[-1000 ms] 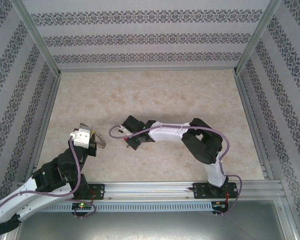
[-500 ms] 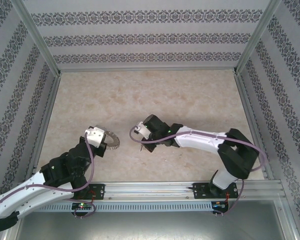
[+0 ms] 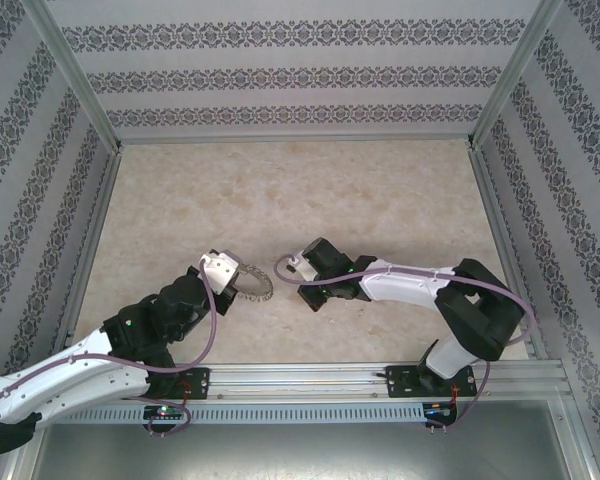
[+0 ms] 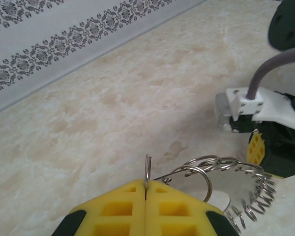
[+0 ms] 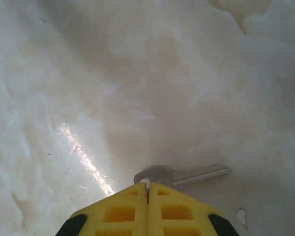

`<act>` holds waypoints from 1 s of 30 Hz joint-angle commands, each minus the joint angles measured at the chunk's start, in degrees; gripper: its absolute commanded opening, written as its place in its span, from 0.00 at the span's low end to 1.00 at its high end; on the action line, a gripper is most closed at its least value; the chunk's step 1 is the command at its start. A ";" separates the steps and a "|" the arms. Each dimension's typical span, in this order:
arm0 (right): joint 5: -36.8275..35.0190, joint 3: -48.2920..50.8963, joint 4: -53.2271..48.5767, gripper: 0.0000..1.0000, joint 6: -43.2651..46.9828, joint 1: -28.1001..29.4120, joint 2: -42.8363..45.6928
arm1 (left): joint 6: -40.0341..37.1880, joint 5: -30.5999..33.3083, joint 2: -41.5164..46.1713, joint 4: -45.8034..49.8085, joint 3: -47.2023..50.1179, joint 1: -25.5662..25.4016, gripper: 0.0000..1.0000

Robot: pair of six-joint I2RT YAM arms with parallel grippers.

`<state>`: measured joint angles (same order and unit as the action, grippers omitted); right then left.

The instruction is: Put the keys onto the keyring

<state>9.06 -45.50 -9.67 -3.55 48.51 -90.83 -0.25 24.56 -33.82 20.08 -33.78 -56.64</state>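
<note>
**Thin ring and small key, each pinched by an edge**

The keyring (image 4: 259, 191) is held by the left gripper (image 4: 146, 189). Its yellow jaws are pressed together on a single thin loop that stands edge-on between them. The other loops and the fine coiled edge hang free to the right of the jaws, above the table (image 3: 300, 190). The key (image 5: 184, 176) is pinched by its head in the right gripper (image 5: 147, 188), jaws closed on it, with the blade jutting out to the right. In the top view the two grippers are seen facing each other over the near middle of the table, near but apart.

Both things are judged light, hard and smooth, so either could pivot or slip between flat pads. The ring wire is probably springy. A loop would have to be spread for threading, and the loose coiled part is likely to swing when the arm is moved. The key is stiff. A grip on the head leaves the blade free, yet it is the head that must meet the ring. A hold nearer the blade, or on the rim of the head, is judged more useful.

The hole in the key's head shows partly just above the jaw tips, and the head reads grey. Whether the key touches the table cannot be told. The split in the ring cannot be made out, and its lower part is cut off behind the jaws.
</note>
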 commanded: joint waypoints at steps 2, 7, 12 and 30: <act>-1.20 -0.92 3.02 0.00 -2.05 0.31 -1.46 | -0.94 -1.42 0.50 -4.31 -1.65 -0.31 0.00; -1.42 -1.43 3.17 0.02 -2.15 0.27 -3.41 | -1.14 -1.86 0.34 -4.35 -1.41 -0.30 0.00; -1.91 -1.62 2.27 0.09 -2.01 0.27 -3.79 | -1.55 -1.88 0.52 -4.58 -1.36 -0.19 0.00; -3.61 -1.40 -0.90 0.06 -1.26 0.27 -1.37 | -1.92 -1.58 1.74 -4.26 -0.84 -0.22 0.00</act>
<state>6.26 -46.02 -9.21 -4.69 48.53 -93.78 -1.32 22.70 -32.91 18.76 -33.78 -56.64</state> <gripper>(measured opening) 0.071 0.060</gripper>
